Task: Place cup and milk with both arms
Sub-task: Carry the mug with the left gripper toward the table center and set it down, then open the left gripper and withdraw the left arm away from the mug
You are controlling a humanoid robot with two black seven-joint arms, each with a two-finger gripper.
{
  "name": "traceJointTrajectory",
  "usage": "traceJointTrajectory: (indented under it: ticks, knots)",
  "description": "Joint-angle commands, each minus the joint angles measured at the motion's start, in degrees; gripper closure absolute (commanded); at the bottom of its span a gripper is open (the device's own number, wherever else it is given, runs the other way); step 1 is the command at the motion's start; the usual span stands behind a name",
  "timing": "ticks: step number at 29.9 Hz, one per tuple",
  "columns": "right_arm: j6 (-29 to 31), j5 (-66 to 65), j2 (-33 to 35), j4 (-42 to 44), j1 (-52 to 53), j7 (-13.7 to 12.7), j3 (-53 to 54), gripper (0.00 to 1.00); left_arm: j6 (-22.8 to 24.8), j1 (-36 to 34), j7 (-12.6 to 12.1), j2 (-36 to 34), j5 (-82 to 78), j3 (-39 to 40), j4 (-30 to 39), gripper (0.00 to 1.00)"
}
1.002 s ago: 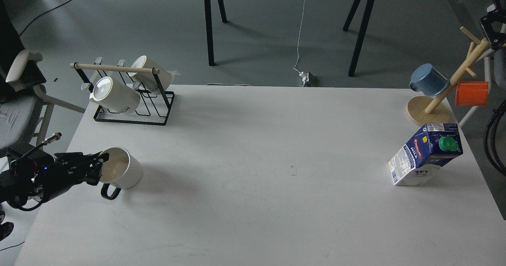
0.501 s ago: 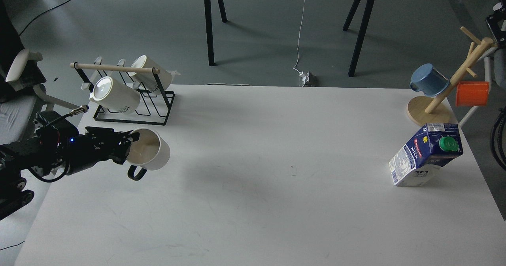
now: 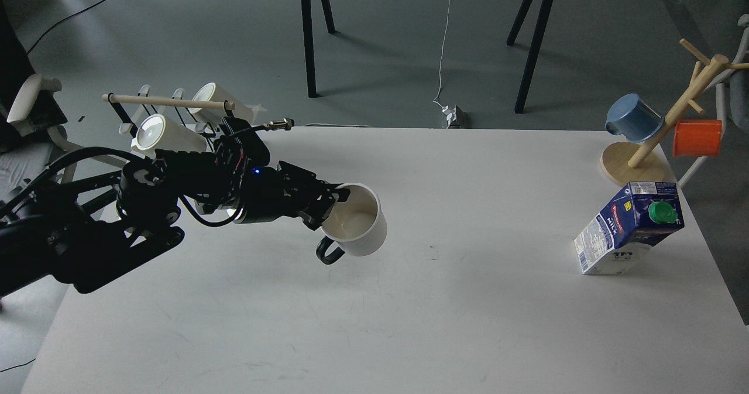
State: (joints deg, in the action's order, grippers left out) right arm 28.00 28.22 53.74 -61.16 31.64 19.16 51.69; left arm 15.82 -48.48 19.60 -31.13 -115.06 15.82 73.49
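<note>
The cup (image 3: 358, 225) is a white mug with a black loop handle, its mouth tilted toward me. My left gripper (image 3: 330, 202) is shut on the cup's near rim and holds it above the middle of the white table (image 3: 409, 324). The milk (image 3: 629, 229) is a dark blue and white carton with a green cap. It stands at the table's right side and appears to lean right. My right gripper is out of view.
A black wire rack (image 3: 175, 130) with two white lettered mugs stands at the back left, partly behind my left arm. A wooden mug tree (image 3: 661, 142) with a blue mug (image 3: 633, 117) and an orange mug (image 3: 696, 138) stands at the back right.
My left arm has lifted the cup from the table's left edge and carried it right, to above the middle. The milk has not moved.
</note>
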Motion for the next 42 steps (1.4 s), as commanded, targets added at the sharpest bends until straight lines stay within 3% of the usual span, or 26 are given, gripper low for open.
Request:
traceJointTrajectory:
  ticks: [1, 5, 15, 28, 32, 34, 37, 38, 40, 42]
  knots:
    - [0.0, 0.0, 0.9, 0.1, -0.1, 0.0, 0.0, 0.0, 2.3, 0.9, -3.5, 5.3, -5.4, -0.2, -0.1, 0.98]
    - [0.0, 0.0, 1.1, 0.2, -0.1, 0.1, 0.0, 0.0, 3.9, 1.0, -6.9, 10.4, -8.9, -1.3, -2.0, 0.98]
    - [0.0, 0.0, 1.1, 0.0, -0.1, 0.2, -0.1, 0.0, 4.0, 1.1, -7.1, 22.4, -9.9, -1.8, -10.7, 0.97]
    - [0.0, 0.0, 1.1, 0.2, -0.8, 0.2, -0.4, 0.0, 3.9, 1.5, -7.0, 23.6, -9.9, -4.1, -14.0, 0.77]
    - [0.0, -0.2, 1.0, 0.3, -0.8, 0.2, -0.3, 0.0, 3.8, 1.5, -7.0, 24.0, -9.9, -4.2, -14.1, 0.62]
    - [0.0, -0.2, 1.1, 0.3, -0.9, 0.2, -0.3, 0.0, 3.4, 1.4, -7.0, 23.9, -9.9, -4.0, -14.1, 0.49]
    - [0.0, 0.0, 1.3, 0.3, -1.2, 0.2, -0.1, 0.0, 1.6, 1.4, -7.2, 23.8, -9.9, -3.3, -14.1, 0.15]
    - [0.0, 0.0, 1.4, 0.3, -1.3, 0.2, -0.1, 0.0, 0.4, 1.2, -7.2, 23.7, -9.9, -3.0, -14.1, 0.09]
    - [0.0, 0.0, 1.5, 0.3, -1.3, 0.1, 0.0, 0.0, -2.0, 0.9, -7.1, 23.2, -9.9, -1.8, -14.1, 0.01]
    - [0.0, -0.2, 1.9, 0.3, -1.3, -0.2, 0.0, 0.0, -3.1, 0.8, -6.9, 22.4, -8.8, 0.1, -14.1, 0.01]
